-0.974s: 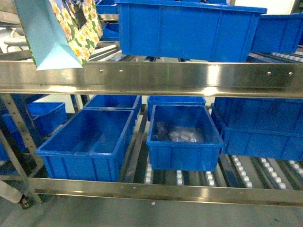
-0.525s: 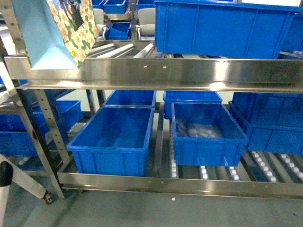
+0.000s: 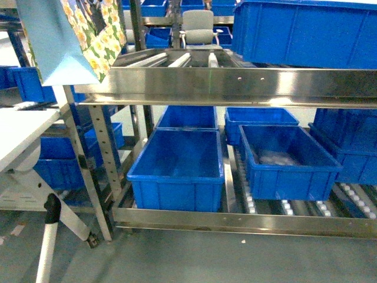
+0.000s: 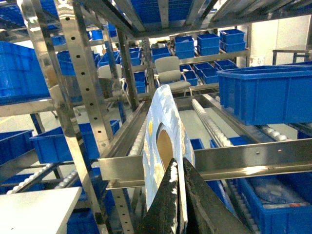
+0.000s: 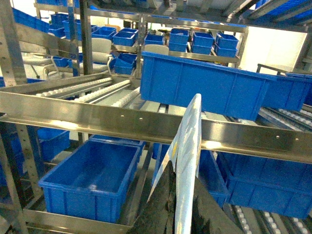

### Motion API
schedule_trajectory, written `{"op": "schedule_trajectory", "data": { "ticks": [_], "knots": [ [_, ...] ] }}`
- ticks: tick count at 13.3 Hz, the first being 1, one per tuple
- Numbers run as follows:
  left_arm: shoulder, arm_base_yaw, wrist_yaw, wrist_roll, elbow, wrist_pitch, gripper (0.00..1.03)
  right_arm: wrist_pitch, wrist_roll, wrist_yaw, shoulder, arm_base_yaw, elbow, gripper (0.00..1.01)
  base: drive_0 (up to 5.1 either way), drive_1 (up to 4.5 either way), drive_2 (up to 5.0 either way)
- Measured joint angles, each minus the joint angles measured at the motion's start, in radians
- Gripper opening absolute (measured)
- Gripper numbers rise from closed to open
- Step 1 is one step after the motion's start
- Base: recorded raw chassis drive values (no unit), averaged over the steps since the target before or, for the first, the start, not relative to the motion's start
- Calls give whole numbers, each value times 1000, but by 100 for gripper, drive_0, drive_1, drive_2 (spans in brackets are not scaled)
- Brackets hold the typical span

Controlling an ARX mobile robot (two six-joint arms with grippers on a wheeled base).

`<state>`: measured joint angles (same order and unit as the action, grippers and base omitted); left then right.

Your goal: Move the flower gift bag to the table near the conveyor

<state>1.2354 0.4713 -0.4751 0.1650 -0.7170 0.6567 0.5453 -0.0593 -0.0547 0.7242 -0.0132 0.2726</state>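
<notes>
The flower gift bag (image 3: 70, 41), pale blue on its side with yellow flowers on its face, hangs in the air at the top left of the head view, in front of the conveyor (image 3: 235, 82). The table (image 3: 17, 132) shows its white top at the left edge, below the bag. In the left wrist view my left gripper (image 4: 178, 163) is shut on the bag's edge (image 4: 163, 122). In the right wrist view my right gripper (image 5: 184, 170) is shut on another edge of the bag (image 5: 190, 131). Neither gripper shows in the head view.
Blue bins sit on the rack's tiers: two open ones low down (image 3: 177, 168) (image 3: 285, 162) and a large one on the upper tier (image 3: 306, 32). A perforated steel upright (image 3: 88, 159) stands between table and rack. A white table leg (image 3: 50, 236) slants to the floor. A grey chair (image 3: 197, 26) stands behind.
The whole rack has slid to the right in the head view and the white table has come into view at the left. The bag stays held at the top left.
</notes>
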Motion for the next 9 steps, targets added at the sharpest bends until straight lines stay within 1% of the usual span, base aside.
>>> {"op": "schedule_trajectory", "data": {
  "ticks": [9],
  "knots": [
    [0, 0, 0, 0, 0, 0, 2, 0, 0, 0, 0, 0, 0, 3, -483, 114, 357]
  ]
}}
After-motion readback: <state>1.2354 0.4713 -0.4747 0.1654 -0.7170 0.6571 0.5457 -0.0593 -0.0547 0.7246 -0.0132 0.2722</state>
